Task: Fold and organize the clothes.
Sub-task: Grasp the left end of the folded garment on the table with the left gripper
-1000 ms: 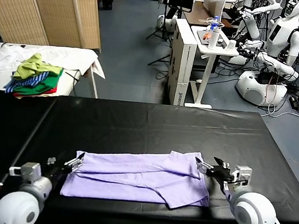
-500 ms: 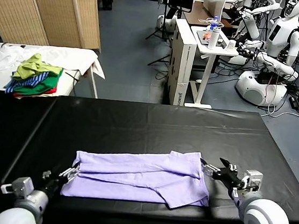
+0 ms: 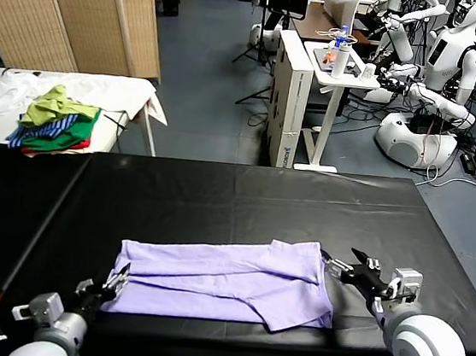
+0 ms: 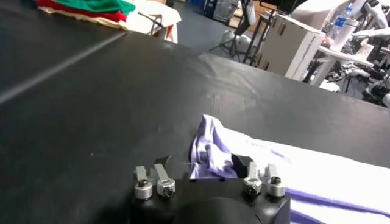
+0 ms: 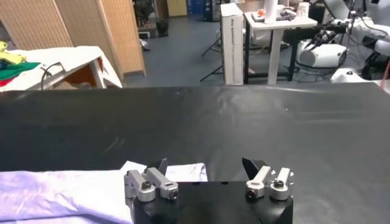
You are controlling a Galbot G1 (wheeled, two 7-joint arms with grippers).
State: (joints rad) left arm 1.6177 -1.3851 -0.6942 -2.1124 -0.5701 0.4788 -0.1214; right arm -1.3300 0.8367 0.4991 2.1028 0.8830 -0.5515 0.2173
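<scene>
Lavender T-shirt (image 3: 226, 280), laid flat at the near edge of the black table (image 3: 244, 196). Left gripper (image 4: 206, 171) is set almost fully open astride its bunched corner, no hold confirmed; right gripper (image 5: 206, 167) is spread wide, empty, at the opposite end. Risk noted: thin fabric may be pinched in only one layer, so the corner could slip

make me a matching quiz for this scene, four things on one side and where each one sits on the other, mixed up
Things:
1. lavender T-shirt
2. left gripper
3. right gripper
4. clothes pile

Places:
A. on the white side table beyond the black table
B. at the shirt's edge on the robot's right
C. spread flat near the front edge of the black table
D. at the shirt's bunched end on the robot's left

Pairs: 1-C, 2-D, 3-B, 4-A
</scene>
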